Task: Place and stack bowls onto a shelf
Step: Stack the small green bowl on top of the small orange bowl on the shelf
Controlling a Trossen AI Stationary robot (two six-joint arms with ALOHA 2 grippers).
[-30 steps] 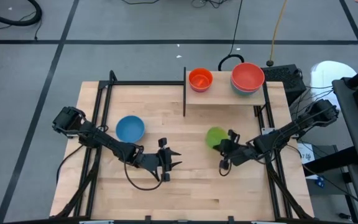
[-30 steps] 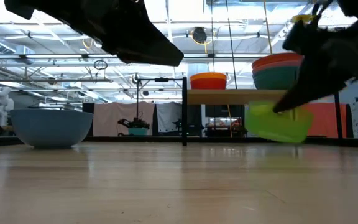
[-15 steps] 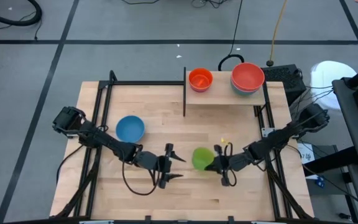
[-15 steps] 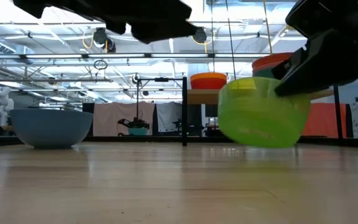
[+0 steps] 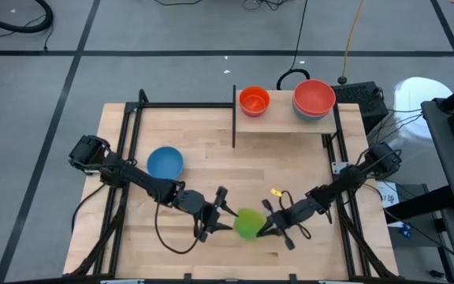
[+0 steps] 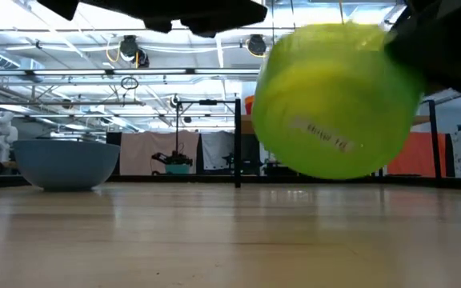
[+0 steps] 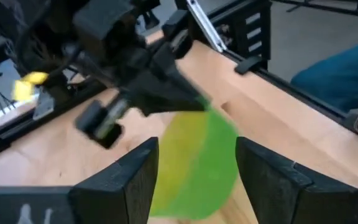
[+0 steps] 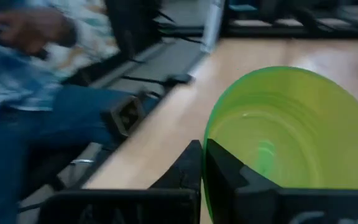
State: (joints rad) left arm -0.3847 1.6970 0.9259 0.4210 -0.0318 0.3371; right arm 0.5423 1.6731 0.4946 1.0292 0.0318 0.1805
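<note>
Lime green bowl (image 5: 247, 223) pinched by rim in right gripper (image 5: 268, 226), held tipped above tabletop. Left gripper (image 5: 224, 219) fingers partly open, just beside bowl's left side, facing it. Shelf (image 5: 286, 120) well behind both grippers.

My big pale-wood tabletop with its black metal frame (image 5: 172, 130) stands on a grey floor crossed by dark tape lines (image 5: 77, 55). Beyond the table's far edge a black cable loops on the floor (image 5: 290, 76), and a black box (image 5: 361, 93) sits just off its far right corner. Looking level across the tabletop, I see a hall with white ceiling trusses (image 6: 94, 76), hanging round lamps (image 6: 130, 50), a beige curtain (image 6: 146, 152) and a small white humanoid figure (image 6: 1, 132) far off to the left.
</note>
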